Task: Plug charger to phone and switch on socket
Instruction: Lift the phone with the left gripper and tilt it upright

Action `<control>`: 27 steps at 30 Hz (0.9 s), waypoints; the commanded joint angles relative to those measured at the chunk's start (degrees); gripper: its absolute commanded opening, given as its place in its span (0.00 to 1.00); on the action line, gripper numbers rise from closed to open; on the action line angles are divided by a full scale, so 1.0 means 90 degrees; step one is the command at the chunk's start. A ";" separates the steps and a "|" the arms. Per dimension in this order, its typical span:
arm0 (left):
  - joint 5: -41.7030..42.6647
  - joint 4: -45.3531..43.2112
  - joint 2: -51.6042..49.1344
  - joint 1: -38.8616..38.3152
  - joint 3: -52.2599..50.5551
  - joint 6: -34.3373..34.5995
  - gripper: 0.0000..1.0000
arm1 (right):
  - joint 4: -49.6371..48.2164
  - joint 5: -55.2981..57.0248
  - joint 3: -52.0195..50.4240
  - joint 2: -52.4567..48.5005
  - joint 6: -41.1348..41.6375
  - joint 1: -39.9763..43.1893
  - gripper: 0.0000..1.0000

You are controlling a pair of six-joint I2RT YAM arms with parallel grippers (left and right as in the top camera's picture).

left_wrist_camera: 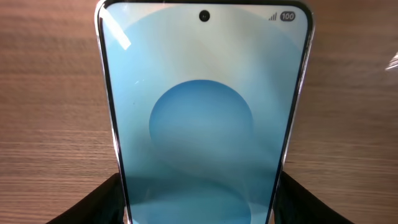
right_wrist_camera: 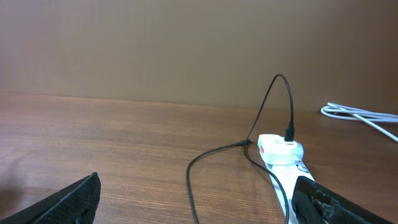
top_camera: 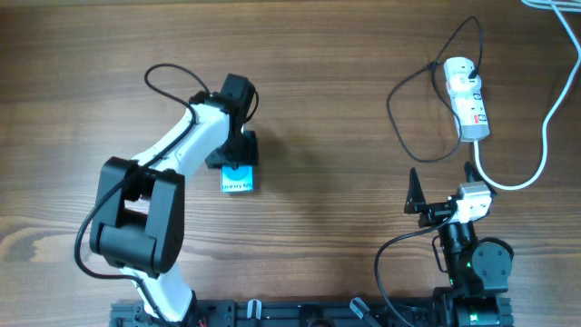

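The phone [top_camera: 238, 180], teal with a white strip, lies flat on the wooden table left of centre. In the left wrist view the phone [left_wrist_camera: 202, 112] fills the frame, and my left gripper [left_wrist_camera: 200, 208] has a black finger pressed against each long edge. From overhead the left gripper [top_camera: 239, 153] sits over the phone's far end. The socket [top_camera: 468, 102] is a white power strip at the far right, with a white adapter on it [right_wrist_camera: 280, 149]. The charger's black cable [top_camera: 397, 113] loops on the table to the socket's left [right_wrist_camera: 193, 180]. My right gripper [top_camera: 443, 188] is wide open and empty, just in front of the socket [right_wrist_camera: 199, 205].
The socket's thick white cord [top_camera: 543, 136] curves round the right side and runs off the top right corner; it also shows in the right wrist view [right_wrist_camera: 360, 115]. Both arm bases stand at the table's near edge.
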State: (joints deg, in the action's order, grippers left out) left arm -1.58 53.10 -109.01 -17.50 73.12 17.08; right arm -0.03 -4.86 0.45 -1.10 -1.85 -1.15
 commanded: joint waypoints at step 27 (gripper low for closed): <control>0.5661 0.1503 -0.0019 0.0005 0.1489 0.0731 0.41 | -0.0015 0.0061 -0.0017 0.0015 -0.0112 0.0022 1.00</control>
State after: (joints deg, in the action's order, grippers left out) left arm 38.79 65.41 -109.21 -17.50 85.14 23.09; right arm -0.03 -4.86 0.45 -1.13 -1.85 -1.15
